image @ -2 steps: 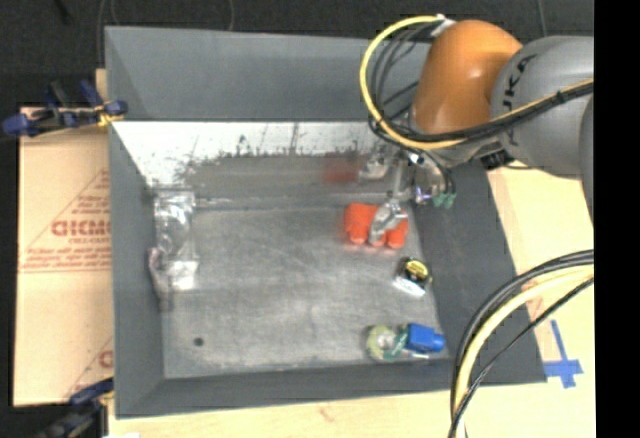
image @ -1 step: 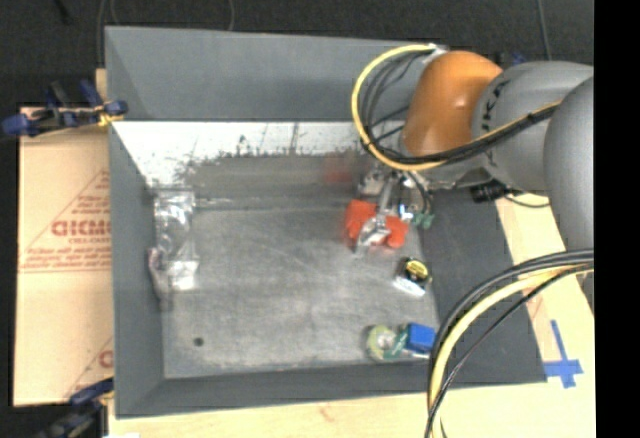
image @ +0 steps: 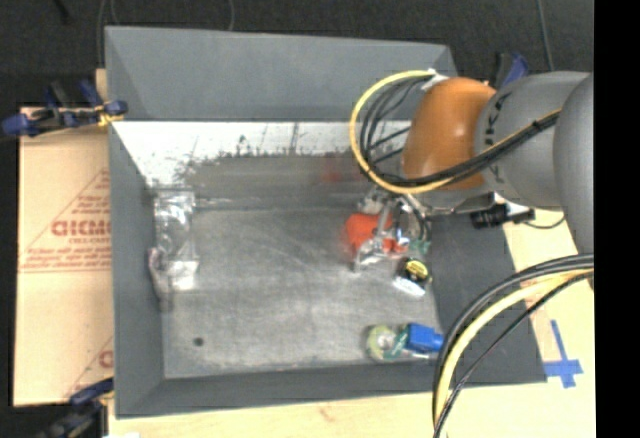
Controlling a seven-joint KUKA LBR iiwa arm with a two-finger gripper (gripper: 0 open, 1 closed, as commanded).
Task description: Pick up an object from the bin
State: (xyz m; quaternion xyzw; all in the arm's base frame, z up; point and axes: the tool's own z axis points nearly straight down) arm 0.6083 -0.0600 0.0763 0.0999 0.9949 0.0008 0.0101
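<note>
The gripper (image: 388,244) hangs low over the right-centre of the grey metal bin (image: 275,76), below the arm's orange wrist cover (image: 445,131). Its tip is a tangle of bright metal and small parts, and I cannot tell whether it is spread or closed.

Right against the tip, on its left side in the frame, sits a small red-orange rounded lump (image: 357,229). It may be touching the metal or lying just beside it. I cannot say it is gripped.

This offset is what the next move would seem to turn on. The lump lies to the left of the tip and slightly toward the top of the frame, not squarely under it. It looks blunt, with no clear long axis.

- **Just below and right of the tip:** a small black-and-yellow piece (image: 413,273) on the floor.
- **Lower right of the bin, near the front wall:** a pale green translucent ball (image: 383,342) touching a blue plastic block (image: 425,338).
- **Far left side, well apart:** a crumpled clear plastic wrapper (image: 172,238).
</note>
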